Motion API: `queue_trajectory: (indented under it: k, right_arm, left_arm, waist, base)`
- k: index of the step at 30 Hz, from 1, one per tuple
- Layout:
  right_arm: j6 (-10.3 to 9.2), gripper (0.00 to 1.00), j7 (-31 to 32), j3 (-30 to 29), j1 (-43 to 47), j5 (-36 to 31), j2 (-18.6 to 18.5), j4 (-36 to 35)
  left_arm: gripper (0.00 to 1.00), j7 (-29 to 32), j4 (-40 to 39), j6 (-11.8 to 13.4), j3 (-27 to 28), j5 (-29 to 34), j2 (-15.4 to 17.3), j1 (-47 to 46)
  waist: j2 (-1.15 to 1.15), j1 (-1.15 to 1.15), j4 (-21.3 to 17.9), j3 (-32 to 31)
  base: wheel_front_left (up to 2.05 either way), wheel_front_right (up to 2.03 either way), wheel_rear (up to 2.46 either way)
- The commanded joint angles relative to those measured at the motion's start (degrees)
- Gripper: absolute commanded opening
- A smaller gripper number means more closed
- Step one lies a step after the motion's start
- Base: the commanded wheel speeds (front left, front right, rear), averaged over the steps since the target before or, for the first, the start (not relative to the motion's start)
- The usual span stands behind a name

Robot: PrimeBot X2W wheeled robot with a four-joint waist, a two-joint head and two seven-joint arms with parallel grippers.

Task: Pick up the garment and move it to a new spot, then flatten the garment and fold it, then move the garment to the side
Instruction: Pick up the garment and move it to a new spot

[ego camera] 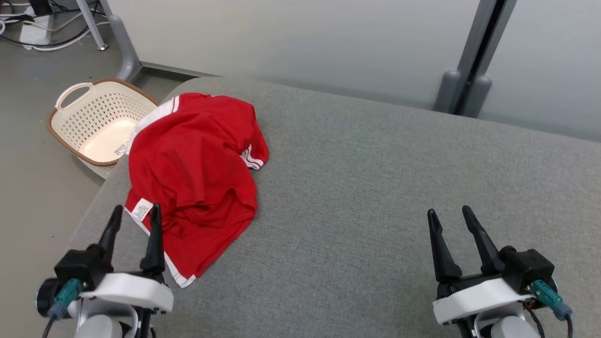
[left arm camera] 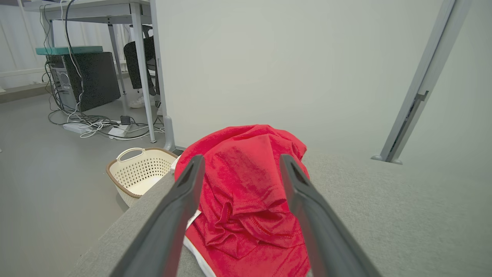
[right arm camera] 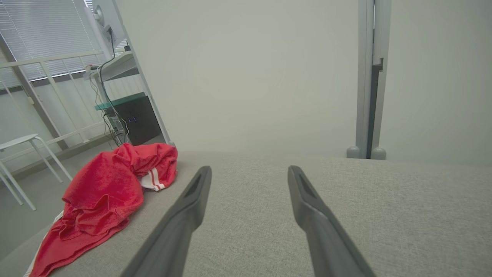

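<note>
**A:** Both arms sit low at the near edge of the grey worktop (ego camera: 375,188). Both sets of jaws stand wide apart, nothing in either.

**B:** And the red garment (ego camera: 192,173)?

**A:** It's bunched in a heap at the left end of the worktop, right along the edge. The basket (ego camera: 70,126) is on the floor just past that corner.

**B:** So which arm is nearer?

**A:** The left jaws, no contest. In the head view their tips frame the white label (ego camera: 142,209) at the near side of the heap. In the left wrist view the garment (left arm camera: 246,184) lies dead ahead, between the two fingers (left arm camera: 177,215). Whether the tips touch it, I can't tell.

**B:** The right jaws?

**A:** Well apart from it. In the right wrist view the garment (right arm camera: 103,192) lies far off to the left, with bare worktop straight in front.

**B:** How does the heap run?

**A:** Its long axis points away from the robot, along the left edge. The white-trimmed hem (ego camera: 176,274) is the nearest part.

**B:** Your call?

**A:** I'd say it's straight forward and down for the left jaws. The right ones would have to travel leftward across the worktop to join in.
</note>
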Motion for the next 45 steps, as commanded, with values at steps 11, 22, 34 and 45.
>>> queue_trajectory:
  k: [11,22,34,45]
  right_arm:
    - [0.00,1.00,-0.1,-3.2,-5.2,-3.9,-0.2,-2.1]
    - [0.00,1.00,-0.1,-4.7,-7.9,-5.7,-0.2,-3.5]
    - [0.00,1.00,-0.1,-4.8,-8.0,-6.2,-0.2,-2.9]
    - [0.00,1.00,-0.1,-4.1,-5.6,-4.4,-0.2,-1.9]
  left_arm:
    - [1.00,6.4,12.8,-2.1,-0.9,-2.3,8.6,-17.0]
    - [1.00,17.2,21.5,-2.2,-6.7,-11.9,17.6,-28.9]
    - [0.00,13.4,30.2,-2.2,-10.5,-17.7,20.4,-32.7]
    - [0.00,1.7,23.9,-1.7,-9.1,-19.3,21.8,-35.2]
  waist:
    - [0.00,0.00,-7.4,10.7]
    - [0.00,0.00,-12.3,17.3]
    - [0.00,0.00,-13.0,16.7]
    - [0.00,0.00,-10.4,9.8]
  base:
    - [0.00,0.00,0.00]
    - [0.00,0.00,0.00]
    - [0.00,0.00,0.00]
    - [0.00,0.00,0.00]
